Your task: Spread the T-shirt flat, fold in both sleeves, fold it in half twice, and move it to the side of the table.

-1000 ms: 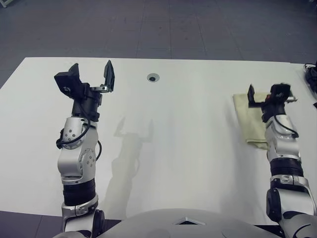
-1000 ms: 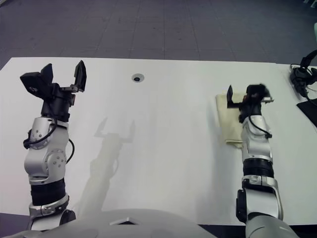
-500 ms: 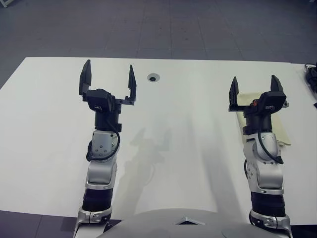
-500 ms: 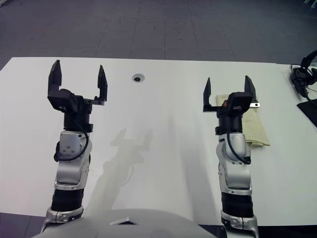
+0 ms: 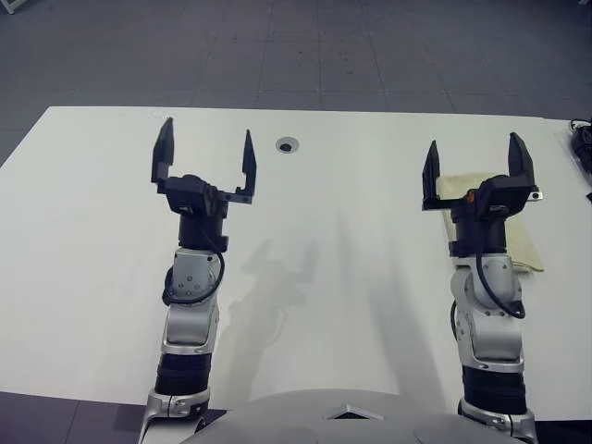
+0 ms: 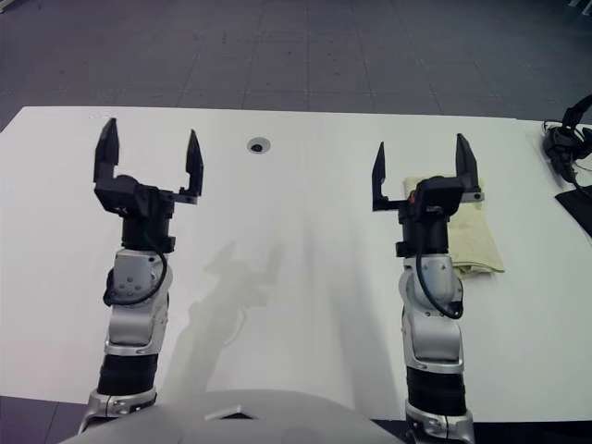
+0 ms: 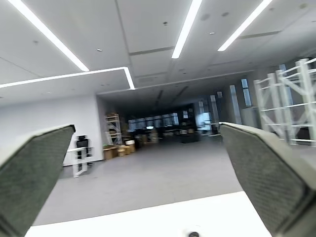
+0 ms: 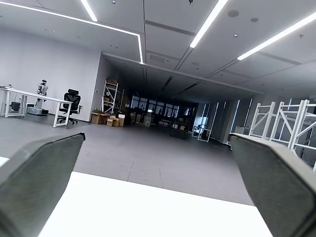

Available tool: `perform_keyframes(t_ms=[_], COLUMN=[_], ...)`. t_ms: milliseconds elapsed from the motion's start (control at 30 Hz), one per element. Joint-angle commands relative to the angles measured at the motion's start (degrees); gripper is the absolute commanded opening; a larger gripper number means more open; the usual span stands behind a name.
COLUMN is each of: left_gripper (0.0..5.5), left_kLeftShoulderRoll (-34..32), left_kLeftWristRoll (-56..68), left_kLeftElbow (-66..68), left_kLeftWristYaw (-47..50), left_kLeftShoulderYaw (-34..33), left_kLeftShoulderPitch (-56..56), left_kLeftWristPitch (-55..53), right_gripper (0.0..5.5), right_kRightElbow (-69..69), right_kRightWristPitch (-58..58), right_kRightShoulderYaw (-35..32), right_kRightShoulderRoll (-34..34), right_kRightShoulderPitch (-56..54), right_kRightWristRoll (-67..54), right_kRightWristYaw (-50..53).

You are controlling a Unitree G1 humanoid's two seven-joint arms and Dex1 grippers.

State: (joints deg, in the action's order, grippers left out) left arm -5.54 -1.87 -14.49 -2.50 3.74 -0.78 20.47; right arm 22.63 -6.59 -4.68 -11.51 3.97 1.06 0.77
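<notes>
Far beyond the left hand (image 7: 146, 126) a grey floor (image 7: 148, 182) runs to a white wall (image 7: 49, 111), lit windows (image 7: 148, 121) and metal racks (image 7: 302, 98), under long ceiling light strips (image 7: 185, 29). Beyond the right hand (image 8: 157, 136) stand an office chair (image 8: 72, 99), stacked boxes (image 8: 106, 118) and white racks (image 8: 284, 123). The white table (image 5: 351, 259) lies under both hands.

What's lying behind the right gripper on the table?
A folded cream T-shirt lies flat on the white table behind the open right gripper, whose wrist covers part of it, hiding its full outline.
</notes>
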Motion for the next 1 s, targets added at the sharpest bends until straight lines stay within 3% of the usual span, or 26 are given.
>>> perform_keyframes(t_ms=[33,1000], left_gripper=[5.4,5.4], left_kLeftShoulderRoll=[-0.1,0.0], left_kLeftWristRoll=[1.4,1.7], left_kLeftElbow=[-1.8,-3.7], left_kLeftWristYaw=[-1.3,-1.6], left_kLeftShoulderYaw=[-0.1,-2.8], left_kLeftShoulderPitch=[0.8,2.8], left_kLeftWristPitch=[-1.8,-1.3], right_gripper=[5.39,5.39], right_kRightElbow=[2.3,4.1], right_kRightWristPitch=[0.6,-0.6], right_kRightShoulderYaw=[-0.4,-0.2], right_kRightShoulderRoll=[0.6,1.7], right_kRightShoulderPitch=[1.2,3.0], right_kRightWristRoll=[1.1,3.9], right_kRightWristYaw=[0.0,-1.0])
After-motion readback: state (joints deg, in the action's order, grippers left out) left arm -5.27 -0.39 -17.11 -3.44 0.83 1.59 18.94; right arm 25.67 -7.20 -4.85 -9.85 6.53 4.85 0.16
